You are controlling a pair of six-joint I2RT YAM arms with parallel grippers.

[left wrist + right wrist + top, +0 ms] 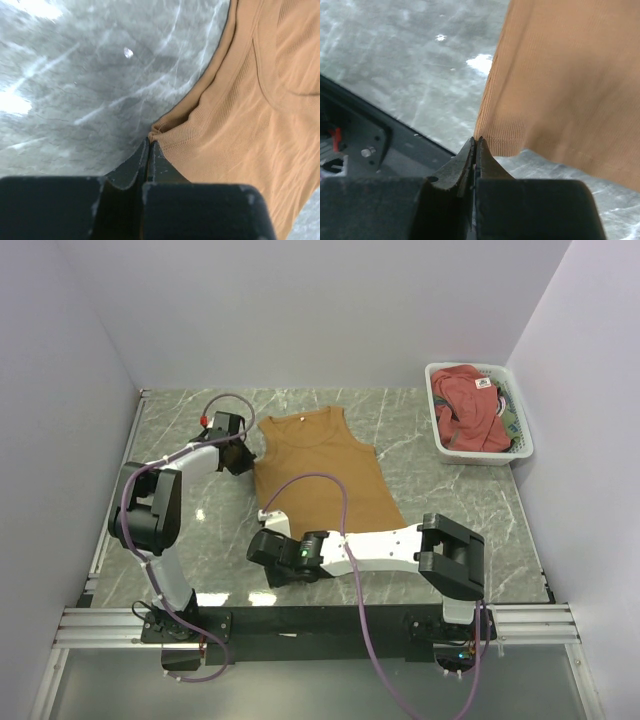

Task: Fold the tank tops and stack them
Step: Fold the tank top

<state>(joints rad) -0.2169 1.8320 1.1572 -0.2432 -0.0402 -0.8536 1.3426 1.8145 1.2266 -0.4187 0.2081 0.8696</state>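
The tan-brown tank top [318,472] lies spread flat mid-table, neck toward the back. My left gripper [243,458] is shut at the shirt's left armhole edge, where a small bunch of cloth [159,131] is pinched at the fingertips [150,141]. My right gripper [264,532] is shut on the near-left hem corner [500,137], which hangs slightly off the marble. The rust-red tank top [468,405] lies crumpled in the white mesh basket [441,446] at the back right.
Grey walls close in the left, back and right sides. A black strip and metal rail [300,625] run along the near edge by the arm bases. A purple cable [345,510] arcs over the tan shirt's lower part.
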